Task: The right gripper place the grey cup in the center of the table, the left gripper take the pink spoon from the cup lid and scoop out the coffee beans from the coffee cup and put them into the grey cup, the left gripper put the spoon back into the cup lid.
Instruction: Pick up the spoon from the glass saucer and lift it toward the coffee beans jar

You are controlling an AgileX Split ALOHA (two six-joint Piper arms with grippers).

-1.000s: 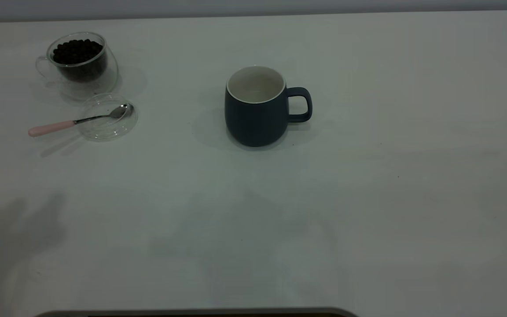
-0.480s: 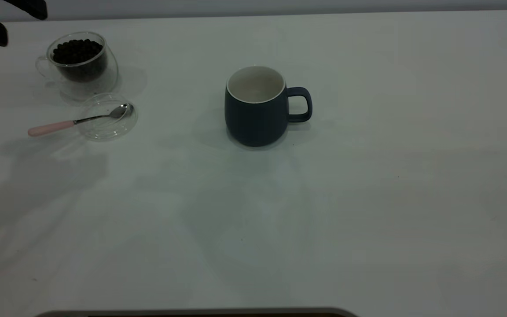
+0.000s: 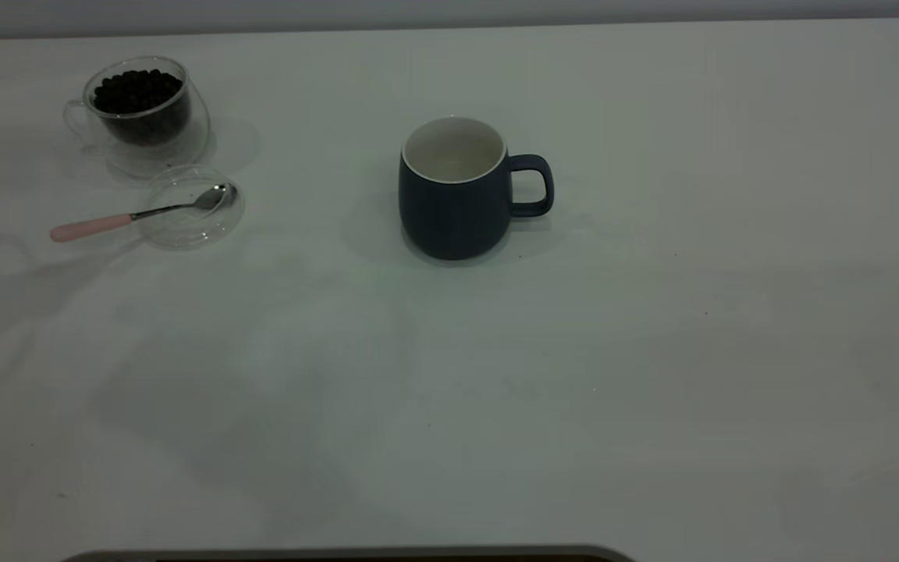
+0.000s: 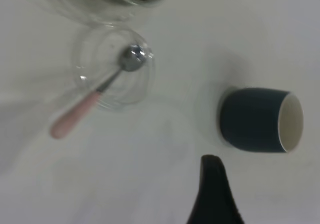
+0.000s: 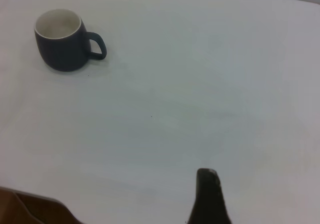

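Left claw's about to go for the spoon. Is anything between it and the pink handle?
Nothing visible. In the left wrist view the left claw hangs above bare table, and the spoon lies with its bowl in the lid, pink handle sticking out free. The coffee cup stands behind the lid, the grey cup off to the side.
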